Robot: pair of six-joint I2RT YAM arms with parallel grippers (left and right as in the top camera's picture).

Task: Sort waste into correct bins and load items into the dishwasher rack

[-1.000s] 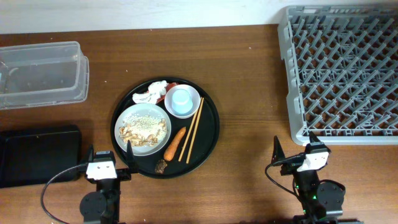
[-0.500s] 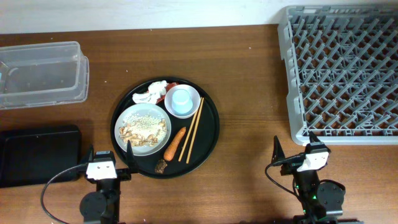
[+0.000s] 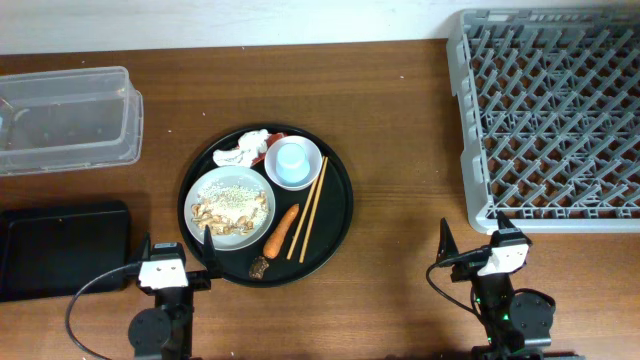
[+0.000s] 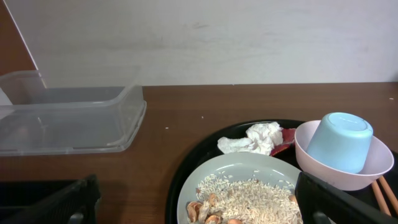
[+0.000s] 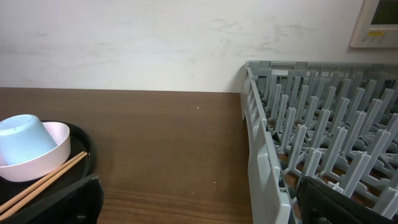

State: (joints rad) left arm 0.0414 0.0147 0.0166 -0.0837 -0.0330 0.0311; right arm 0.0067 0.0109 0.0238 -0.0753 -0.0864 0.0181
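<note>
A round black tray (image 3: 340,215) holds a white plate (image 3: 214,184) with rice and beige scraps (image 3: 232,203), an orange carrot (image 3: 281,231), a dark scrap (image 3: 259,267), white tissue (image 3: 243,150), a red wrapper (image 3: 272,138), two chopsticks (image 3: 310,207) and a light-blue cup (image 3: 291,160) in a pale pink bowl (image 3: 312,150). The clear tub (image 3: 68,118) is at far left, the black tray bin (image 3: 60,248) below it. The grey rack (image 3: 550,115) is at right. My left gripper (image 3: 172,250) is open at the tray's front left. My right gripper (image 3: 472,240) is open below the rack.
A white wall runs along the table's far edge. Bare wooden table lies between the round tray and the rack (image 5: 292,155). In the left wrist view the plate (image 4: 249,186), tissue (image 4: 258,137), cup (image 4: 339,140) and clear tub (image 4: 68,118) lie ahead.
</note>
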